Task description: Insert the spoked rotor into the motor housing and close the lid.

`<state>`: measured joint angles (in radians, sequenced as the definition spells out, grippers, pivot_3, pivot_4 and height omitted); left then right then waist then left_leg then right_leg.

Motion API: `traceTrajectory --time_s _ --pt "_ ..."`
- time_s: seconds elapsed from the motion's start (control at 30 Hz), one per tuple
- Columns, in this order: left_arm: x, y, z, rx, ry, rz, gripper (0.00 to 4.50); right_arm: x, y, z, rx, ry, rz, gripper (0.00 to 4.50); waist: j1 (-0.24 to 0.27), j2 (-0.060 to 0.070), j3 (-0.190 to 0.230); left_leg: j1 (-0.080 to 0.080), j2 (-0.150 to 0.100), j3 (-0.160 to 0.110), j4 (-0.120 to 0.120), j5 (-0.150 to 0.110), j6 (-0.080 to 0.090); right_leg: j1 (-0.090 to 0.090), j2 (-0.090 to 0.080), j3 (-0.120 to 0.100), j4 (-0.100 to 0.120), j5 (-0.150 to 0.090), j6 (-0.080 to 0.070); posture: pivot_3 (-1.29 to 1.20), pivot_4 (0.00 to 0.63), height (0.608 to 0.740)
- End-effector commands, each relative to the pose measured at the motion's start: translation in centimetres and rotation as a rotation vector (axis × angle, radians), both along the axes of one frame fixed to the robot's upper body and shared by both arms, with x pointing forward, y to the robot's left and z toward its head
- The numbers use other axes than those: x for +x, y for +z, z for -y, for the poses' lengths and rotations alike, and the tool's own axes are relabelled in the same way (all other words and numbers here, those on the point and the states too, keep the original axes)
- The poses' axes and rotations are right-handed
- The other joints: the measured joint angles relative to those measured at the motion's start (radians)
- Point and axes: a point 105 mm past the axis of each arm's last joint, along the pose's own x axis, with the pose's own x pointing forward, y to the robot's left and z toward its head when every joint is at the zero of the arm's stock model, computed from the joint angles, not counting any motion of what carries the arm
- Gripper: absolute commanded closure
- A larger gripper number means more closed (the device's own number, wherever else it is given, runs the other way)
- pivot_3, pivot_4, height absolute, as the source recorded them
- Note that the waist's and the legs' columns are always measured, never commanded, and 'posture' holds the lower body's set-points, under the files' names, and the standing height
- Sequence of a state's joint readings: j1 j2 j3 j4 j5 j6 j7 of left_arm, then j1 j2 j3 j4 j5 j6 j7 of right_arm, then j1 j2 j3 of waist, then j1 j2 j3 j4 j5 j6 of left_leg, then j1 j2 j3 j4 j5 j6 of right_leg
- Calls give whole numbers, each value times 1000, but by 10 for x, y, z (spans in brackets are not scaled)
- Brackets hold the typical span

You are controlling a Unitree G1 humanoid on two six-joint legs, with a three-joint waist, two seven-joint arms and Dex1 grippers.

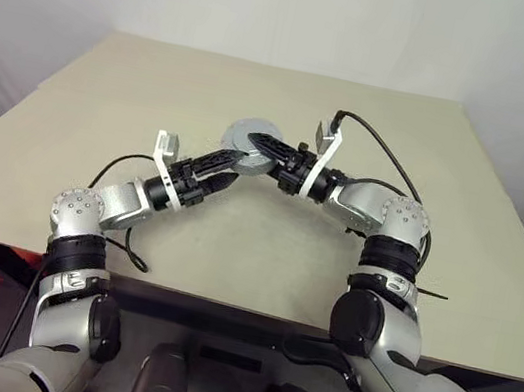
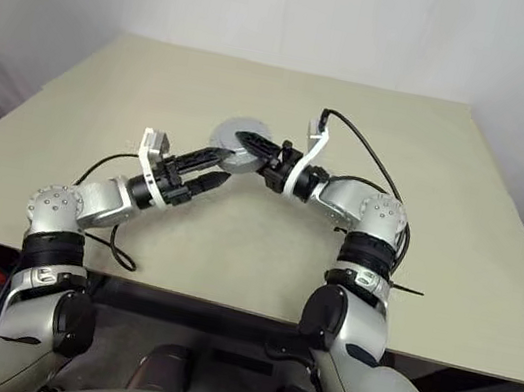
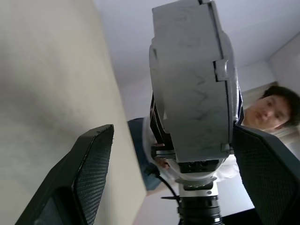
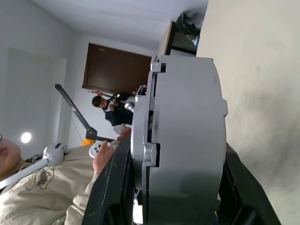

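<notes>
step: lid looks on; the motor housing (image 1: pixel 251 143) reads as a closed grey disc held up over the beige surface (image 1: pixel 232 252), so the job is seating and checking the lid seam
right gripper (image 1: pixel 263 145): jaws clamped across the housing's faces; right wrist view shows a finger on each side of the disc
left gripper (image 1: pixel 229 167): jaws spread wide, just beside and below the disc, touching nothing; left wrist view has both fingers (image 3: pixel 86 173) standing clear of it
housing place: in the air between the two grippers, above the middle of the surface, roughly flat
how to do it well: keep the right grip firm and steady; bring the left jaws square onto the rim before squeezing; press evenly so the lid does not cock; don't let the disc twist in the right jaws
risk: one-hand hold; a nudge from the left could slip it
hidden: windings, hub and rotor can't be seen; whether the rotor is inside can't be told; seam gap in the right wrist view, latched or not unclear
background: a person (image 3: pixel 267 108) behind, partly cut off
</notes>
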<state>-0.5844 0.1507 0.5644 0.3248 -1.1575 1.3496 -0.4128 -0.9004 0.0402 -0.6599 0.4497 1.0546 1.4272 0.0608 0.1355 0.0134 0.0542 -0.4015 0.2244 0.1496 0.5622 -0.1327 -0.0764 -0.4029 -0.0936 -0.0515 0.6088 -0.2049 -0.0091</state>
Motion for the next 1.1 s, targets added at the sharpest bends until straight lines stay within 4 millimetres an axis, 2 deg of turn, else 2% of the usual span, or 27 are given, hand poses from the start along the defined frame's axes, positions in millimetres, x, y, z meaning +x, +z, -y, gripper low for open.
traceTrajectory --time_s 0.03,0.2,0.43,0.53,0.73,1.1 --pt "9 29 -10 -100 54 87 394 -7 18 -3 33 39 75 2436 0 0 0 0 0 0 0 0 0 0 0 0 0 1 1 0 0 740" --pt "7 36 -11 -138 51 106 394 -7 13 0 13 27 70 2436 1 0 0 0 0 0 0 0 0 0 0 0 -1 1 1 0 0 740" --pt "-4 30 -8 -95 8 97 394 -7 8 1 -3 20 64 2436 1 0 0 0 0 0 0 0 1 0 0 0 0 1 1 0 0 740" --pt "-19 14 9 9 -94 68 394 -6 8 0 -3 18 64 2436 1 0 0 0 0 0 0 0 0 0 0 0 0 1 1 0 0 740" --pt "-39 -6 25 143 -211 39 394 -6 6 -1 -10 16 65 2436 11 0 0 0 0 0 1 0 0 1 0 0 0 1 2 0 0 740" --pt "-9 13 -1 12 -6 80 394 -5 4 1 -22 8 69 2436 14 0 0 1 0 0 2 0 0 1 0 0 1 1 2 0 0 740"
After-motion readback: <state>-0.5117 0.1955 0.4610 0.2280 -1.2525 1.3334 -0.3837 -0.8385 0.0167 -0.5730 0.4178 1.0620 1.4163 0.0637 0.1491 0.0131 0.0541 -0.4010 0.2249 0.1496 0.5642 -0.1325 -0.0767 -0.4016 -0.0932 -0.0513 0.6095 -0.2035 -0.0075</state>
